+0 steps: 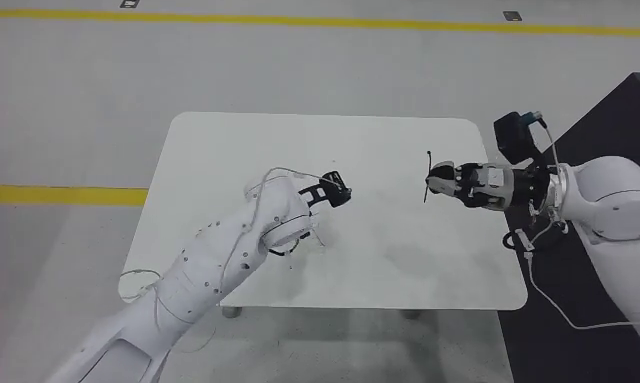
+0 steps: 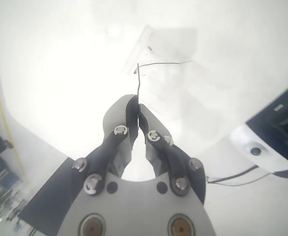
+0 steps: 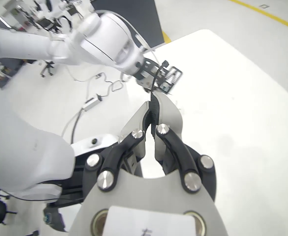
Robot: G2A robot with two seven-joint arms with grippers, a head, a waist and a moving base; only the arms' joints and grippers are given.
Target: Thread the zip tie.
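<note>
Markings and print around my tool: nothing I can read in full.

Item 1: white label (image 3: 150, 219) on the base plate of my right gripper (image 3: 152, 99), behind the fingers. It bears one dark character, cut off at the edge and not legible. Item 2: yellow floor line (image 1: 300, 21), plain painted stripe without lettering, well beyond the far edge of the table (image 1: 400, 273) from my tool. Item 3: second yellow line (image 1: 70, 195), same kind, on the floor off the table's side. Item 4: small dark square floor marker (image 1: 130, 3) just past the far stripe, and another marker (image 1: 512, 16) beside the same stripe. Both are too small to read.
</note>
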